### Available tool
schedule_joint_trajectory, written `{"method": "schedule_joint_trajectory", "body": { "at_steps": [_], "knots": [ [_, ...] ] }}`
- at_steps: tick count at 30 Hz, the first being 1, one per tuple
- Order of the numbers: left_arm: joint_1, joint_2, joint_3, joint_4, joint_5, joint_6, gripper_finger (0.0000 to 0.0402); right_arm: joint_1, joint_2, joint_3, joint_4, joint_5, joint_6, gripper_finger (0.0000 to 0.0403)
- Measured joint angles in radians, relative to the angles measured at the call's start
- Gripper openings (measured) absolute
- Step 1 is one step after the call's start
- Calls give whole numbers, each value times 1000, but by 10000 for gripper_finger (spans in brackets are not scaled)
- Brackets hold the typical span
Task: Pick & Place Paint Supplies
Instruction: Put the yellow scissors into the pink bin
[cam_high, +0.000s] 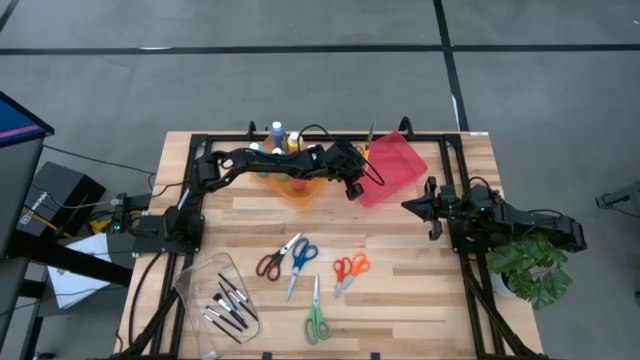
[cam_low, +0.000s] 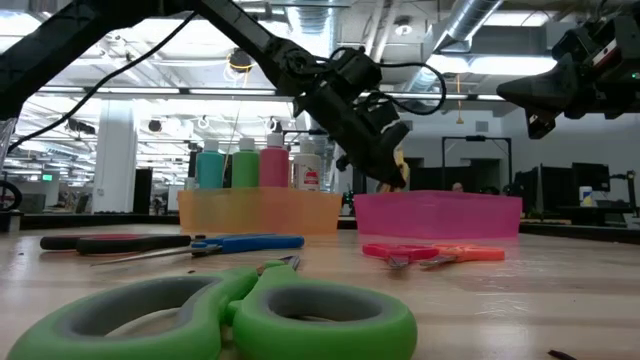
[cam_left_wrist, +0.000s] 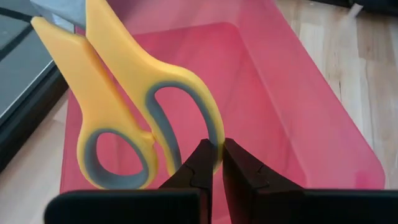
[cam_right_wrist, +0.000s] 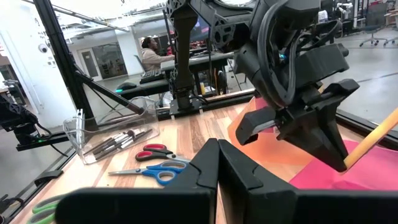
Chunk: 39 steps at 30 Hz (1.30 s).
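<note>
Scissors with smooth yellow plastic handles and grey-lined oval loops (cam_left_wrist: 134, 118) hang over the translucent pink rectangular plastic tray (cam_high: 392, 168). The left gripper (cam_left_wrist: 214, 163) has its jaws closed on the edge of one loop (the blades are mostly out of view). The right gripper (cam_right_wrist: 217, 163) waits at the right side of the pale wooden plank tabletop (cam_high: 400, 290), its jaws closed on nothing. Small coloured paint bottles (cam_low: 255, 165) stand upright in the translucent orange tray (cam_low: 258, 212).
</note>
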Motion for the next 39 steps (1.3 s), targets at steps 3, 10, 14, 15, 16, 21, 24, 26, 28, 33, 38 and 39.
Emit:
{"method": "schedule_joint_trajectory", "body": {
  "at_steps": [3,10,14,15,16,21,24,26,28,33,38,39],
  "knots": [
    [0,0,0,3,0,4,9,0,0,0,0,0,0,0],
    [5,0,50,45,-12,16,8,0,0,0,0,0,0,0],
    [1,0,155,14,-29,24,8,0,0,0,0,0,0,0],
    [-1,1,180,6,-30,25,8,0,0,0,0,0,0,0],
    [-3,8,207,-5,-30,30,8,0,0,0,0,0,0,0],
    [-6,100,359,-128,-43,59,8,0,0,0,0,0,0,0],
    [-9,188,466,-217,-45,67,8,0,0,0,0,0,0,0],
    [-12,229,519,-287,-45,72,8,0,0,0,0,1,0,0],
    [-14,259,548,-328,-46,76,8,0,0,0,0,2,0,0],
    [-15,281,543,-401,-47,75,9,-1,0,0,0,9,0,0],
    [-15,283,542,-404,-47,75,10,-1,0,0,0,14,0,0],
    [-16,283,542,-404,-47,74,11,-1,0,0,0,14,0,0]
  ]
}}
